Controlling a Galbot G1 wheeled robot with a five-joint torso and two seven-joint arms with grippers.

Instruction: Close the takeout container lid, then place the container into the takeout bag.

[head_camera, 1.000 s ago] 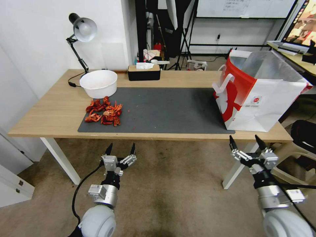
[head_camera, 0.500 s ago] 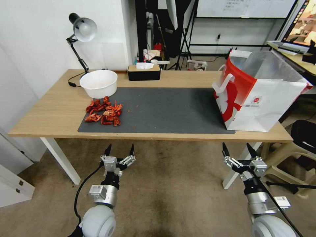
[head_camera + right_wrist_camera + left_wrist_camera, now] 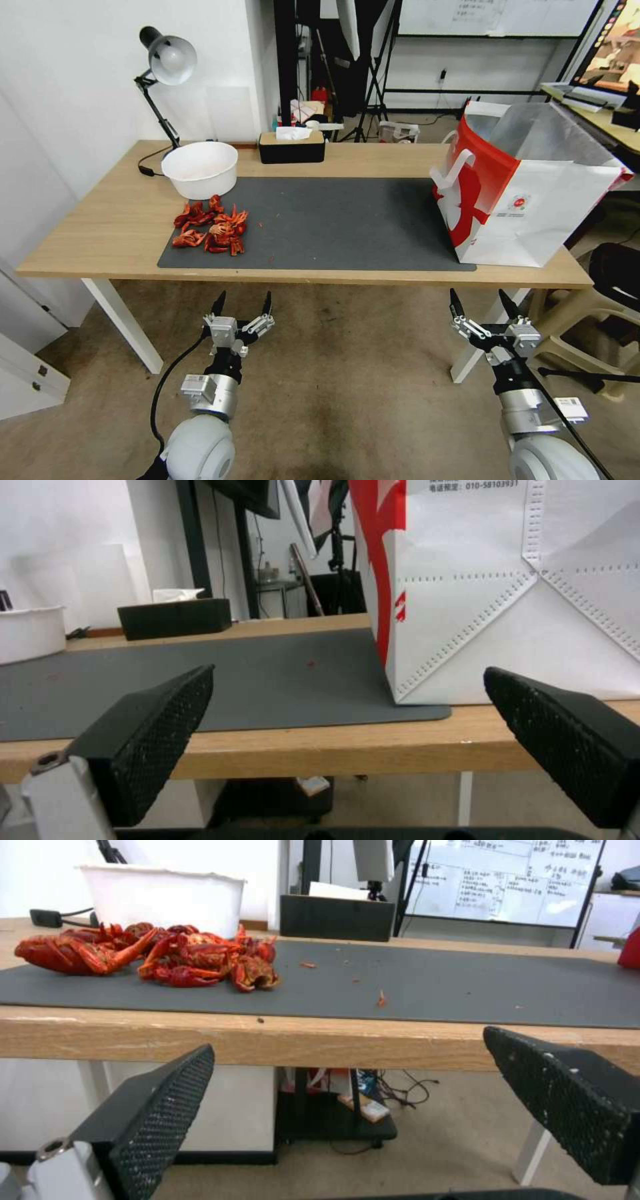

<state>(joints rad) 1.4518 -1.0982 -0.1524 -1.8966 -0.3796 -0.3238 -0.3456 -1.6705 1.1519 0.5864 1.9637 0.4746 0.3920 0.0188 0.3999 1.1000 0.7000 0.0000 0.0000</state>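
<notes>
Standing upright at two o'clock, the takeout bag (image 3: 533, 193) gapes upward; left gripper (image 3: 242, 303) and right gripper (image 3: 477, 305) both released below the table (image 3: 100, 233) edge

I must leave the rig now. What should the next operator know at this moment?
Left gripper: open, holding nothing, below the table's front edge, in front of the crayfish pile.
Right gripper: open, holding nothing, below the front edge near the takeout bag.
The bag stands upright and open at the right end of the grey mat.
The takeout container is nowhere on the table; it may be in the bag already, but I cannot tell.
</notes>
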